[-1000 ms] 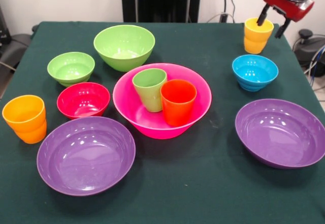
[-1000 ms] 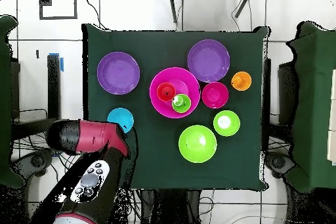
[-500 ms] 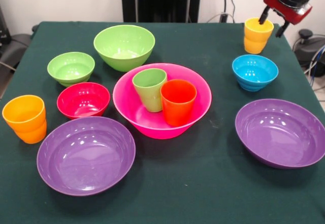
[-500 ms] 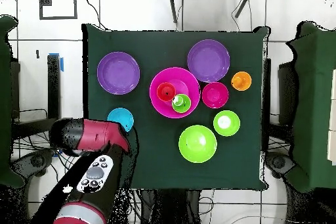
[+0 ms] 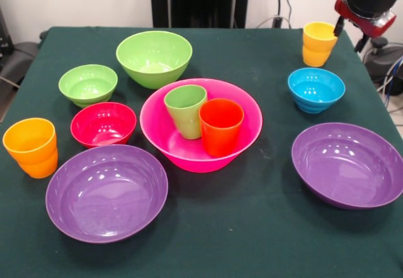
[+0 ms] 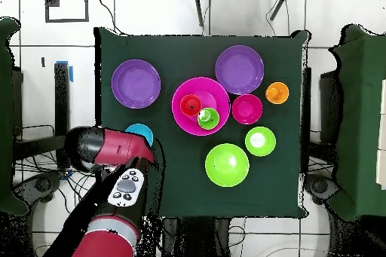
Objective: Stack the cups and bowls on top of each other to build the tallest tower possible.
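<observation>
The hot-pink bowl [image 5: 152, 121] stands mid-table with the green cup [image 5: 185, 110] and the red-orange cup [image 5: 220, 127] upright inside it, side by side. The yellow-orange cup [image 5: 318, 43] stands alone at the far right. My gripper [image 5: 350, 34] hangs just to its right, open and empty, with one fingertip near the cup's rim. The orange cup [image 5: 30, 147] stands at the near left. In the overhead view my arm [image 6: 113, 150] covers the yellow-orange cup and the gripper.
Two purple bowls [image 5: 106, 191] [image 5: 348, 164] sit at the near left and right. The red bowl [image 5: 102, 123], small light-green bowl [image 5: 88, 84] and medium light-green bowl [image 5: 153, 57] lie left of the pink bowl. The blue bowl [image 5: 316, 89] sits below the yellow-orange cup.
The gripper has moved right and slightly down. Its fingers straddled the yellow-orange cup's rim before and now stand beside the cup. The cup has not moved.
</observation>
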